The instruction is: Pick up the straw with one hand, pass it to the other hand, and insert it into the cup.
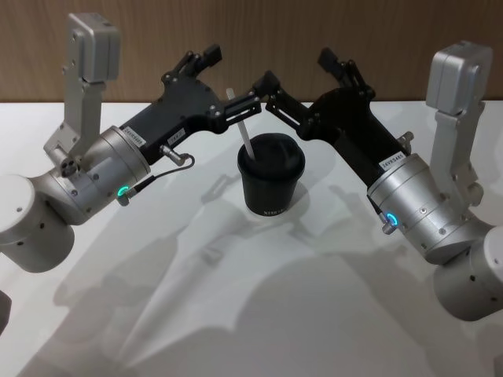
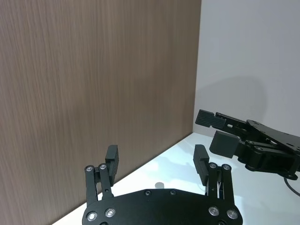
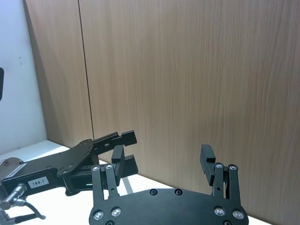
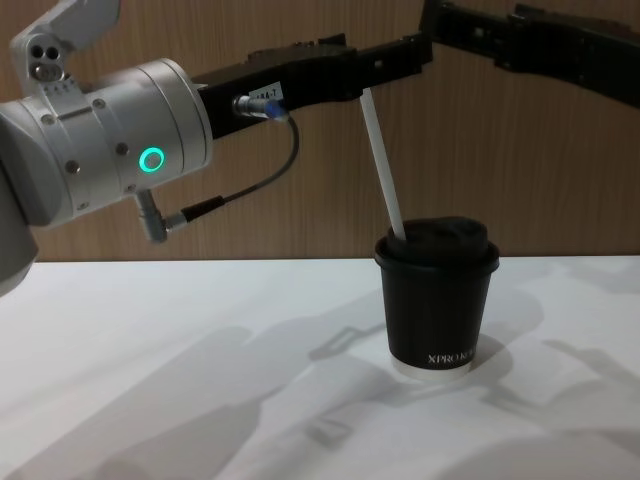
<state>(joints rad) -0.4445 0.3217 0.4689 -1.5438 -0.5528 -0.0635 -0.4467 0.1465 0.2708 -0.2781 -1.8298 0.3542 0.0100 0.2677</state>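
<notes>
At frame centre the straw [image 1: 244, 140] leans in the cup [image 1: 271, 178] on the surface [image 1: 236, 314]. Left gripper [image 1: 250, 104] and right gripper [image 1: 271, 94] hover above, fingers released.

A white desk [image 1: 259, 314] is stretching across the near part of the scene, its smooth surface carrying soft grey shadows [image 1: 181, 283] that are falling toward the near left. Behind it, on the far side, a wood-grain wall panel [image 4: 200, 225] is running the full width, its brown grain showing in fine vertical streaks. A vertical seam [image 3: 86, 75] is dividing the wood panelling into separate boards. A plain pale wall [image 2: 253, 61] is meeting the wood panel at a corner, and a faint shadow is lying across it. The desk's far edge is sitting right against the base of the wood panel.
</notes>
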